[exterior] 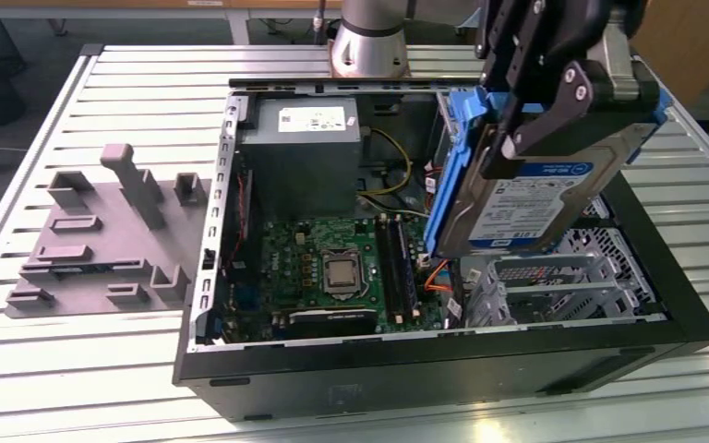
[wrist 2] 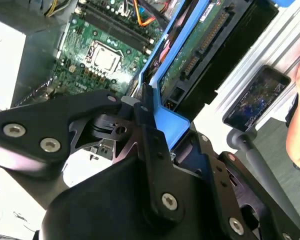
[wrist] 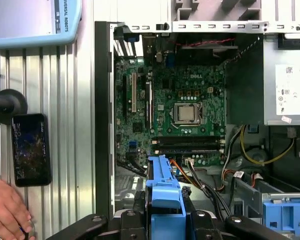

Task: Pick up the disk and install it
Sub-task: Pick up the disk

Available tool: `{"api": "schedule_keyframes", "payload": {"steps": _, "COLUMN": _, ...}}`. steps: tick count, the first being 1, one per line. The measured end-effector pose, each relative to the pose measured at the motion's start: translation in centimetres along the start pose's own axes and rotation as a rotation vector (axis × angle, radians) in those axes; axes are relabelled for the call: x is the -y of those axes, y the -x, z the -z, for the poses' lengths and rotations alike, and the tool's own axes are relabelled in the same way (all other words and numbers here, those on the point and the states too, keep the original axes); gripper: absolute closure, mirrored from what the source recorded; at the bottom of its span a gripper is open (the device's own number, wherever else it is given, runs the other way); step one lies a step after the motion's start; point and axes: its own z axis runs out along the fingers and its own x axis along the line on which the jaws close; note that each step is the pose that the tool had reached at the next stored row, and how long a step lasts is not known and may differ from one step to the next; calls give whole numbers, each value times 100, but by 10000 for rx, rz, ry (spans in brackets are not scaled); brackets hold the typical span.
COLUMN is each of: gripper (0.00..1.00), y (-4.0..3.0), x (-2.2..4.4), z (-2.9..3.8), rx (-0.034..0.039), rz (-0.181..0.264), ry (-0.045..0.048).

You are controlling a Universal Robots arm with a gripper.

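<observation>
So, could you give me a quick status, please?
Tool shut on the disk. Disk tilted, held above the open computer case. Nothing between them.

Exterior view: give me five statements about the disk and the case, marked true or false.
1. The pincer holds the disk above the open case. True.
2. The disk lies flat on the table. False: it hangs tilted, off the table.
3. A blue bracket frames the disk. True.
4. The grey fixture sits inside the case. False: it sits on the table, at the case's left in the exterior view.
5. The case's side panel is on. False: the motherboard is exposed.
</observation>
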Motion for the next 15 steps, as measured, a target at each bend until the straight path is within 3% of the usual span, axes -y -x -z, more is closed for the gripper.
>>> {"api": "schedule_keyframes", "payload": {"steps": 4, "gripper": 64, "y": 2, "x": 103, "z": -29, "rx": 2, "rz": 0, "ry": -1}}
{"api": "schedule_keyframes", "payload": {"steps": 8, "gripper": 64, "y": -3, "x": 166, "z": -61, "rx": 3, "rz": 0, "ry": -1}}
{"api": "schedule_keyframes", "payload": {"steps": 15, "gripper": 64, "y": -78, "x": 274, "z": -111, "rx": 3, "rz": -1, "ry": -1}}
